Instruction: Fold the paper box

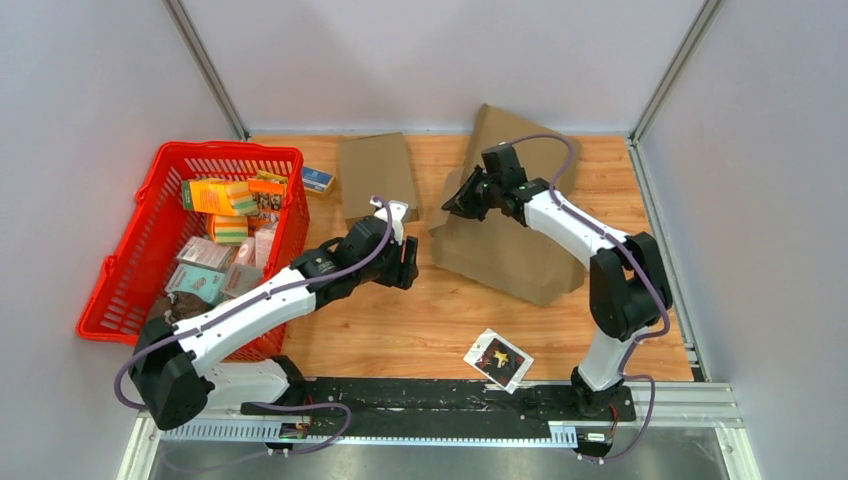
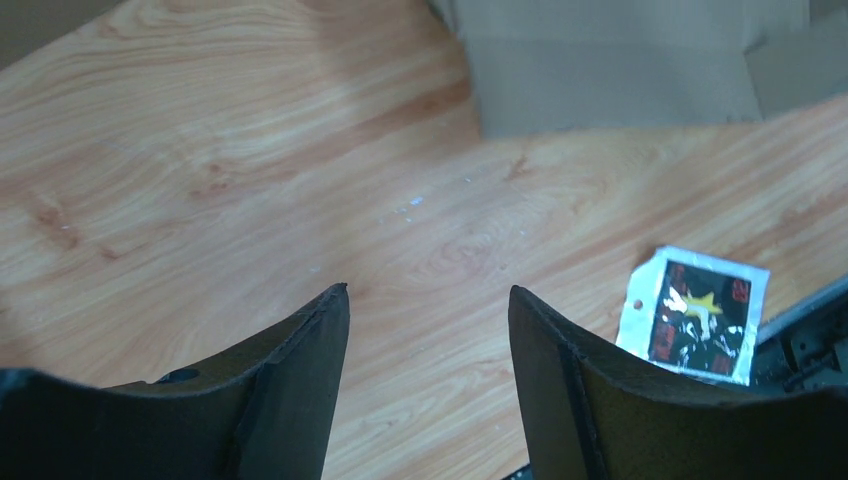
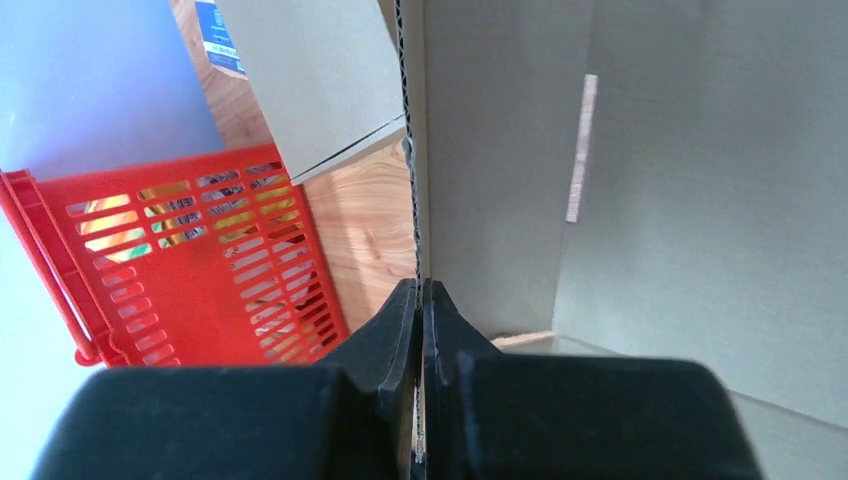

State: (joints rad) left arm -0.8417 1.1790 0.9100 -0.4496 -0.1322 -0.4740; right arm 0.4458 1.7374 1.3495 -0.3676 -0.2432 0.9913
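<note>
Wooden table [image 1: 400,320], grey walls around. Overhead: paper box [image 1: 510,255] sits toward 1 o'clock, one flap raised; right pincer [image 1: 450,205] is at its 9 o'clock edge. Left pincer [image 1: 405,262] hovers mid-table; red basket [image 1: 130,270] at 9 o'clock. Left wrist: I see jaws spread, holding nothing; packet [image 2: 700,315] at 4 o'clock. Right wrist: jaws pressed together, pinching the box's cardboard edge.

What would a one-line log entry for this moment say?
right gripper: shut on edge of paper box | left gripper: open, empty, above table | red basket: beside left arm
</note>
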